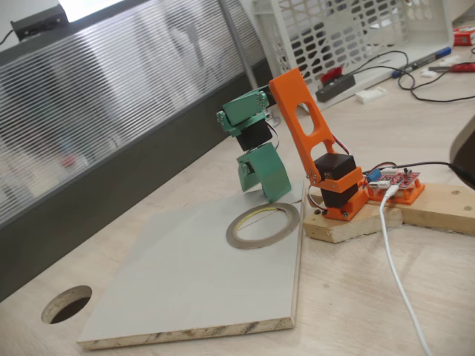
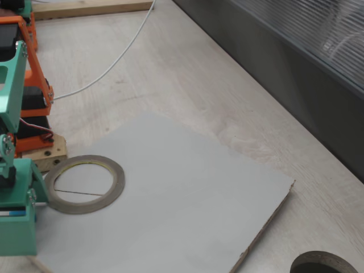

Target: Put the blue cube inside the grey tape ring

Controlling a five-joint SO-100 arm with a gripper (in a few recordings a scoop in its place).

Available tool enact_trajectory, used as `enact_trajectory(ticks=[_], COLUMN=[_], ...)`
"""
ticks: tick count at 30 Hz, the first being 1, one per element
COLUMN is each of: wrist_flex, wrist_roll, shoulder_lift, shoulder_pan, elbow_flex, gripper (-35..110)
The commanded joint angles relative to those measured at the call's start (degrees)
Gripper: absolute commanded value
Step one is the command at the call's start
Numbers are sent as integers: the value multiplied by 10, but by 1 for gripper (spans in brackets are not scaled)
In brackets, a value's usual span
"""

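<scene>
The grey tape ring point(image 1: 263, 225) point(image 2: 84, 183) lies flat on the pale board, and nothing lies inside it. My green gripper point(image 1: 261, 190) point(image 2: 16, 227) hangs just over the ring's edge on the arm's side, pointing down, with its tips close to the board. The gap between its jaws is hard to read. A thin blue sliver point(image 2: 17, 212) shows between the green parts. I cannot tell whether this is the blue cube. Elsewhere, no blue cube lies on the board or the table around it.
The pale board point(image 1: 185, 282) point(image 2: 187, 199) rests on the wooden table. The orange arm base point(image 1: 338, 189) sits on a wood block beside a red circuit board point(image 1: 397, 180) and a white cable point(image 1: 397, 267). A round hole point(image 1: 67, 304) point(image 2: 324, 264) opens past the board's corner. A white crate point(image 1: 356, 33) stands behind.
</scene>
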Motion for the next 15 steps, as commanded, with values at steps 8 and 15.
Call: enact_trajectory(ticks=[8, 15], wrist_flex=[2, 2], wrist_roll=[8, 8], shoulder_lift=[25, 25], shoulder_pan=[3, 3], elbow_flex=[-3, -3], gripper=[46, 38])
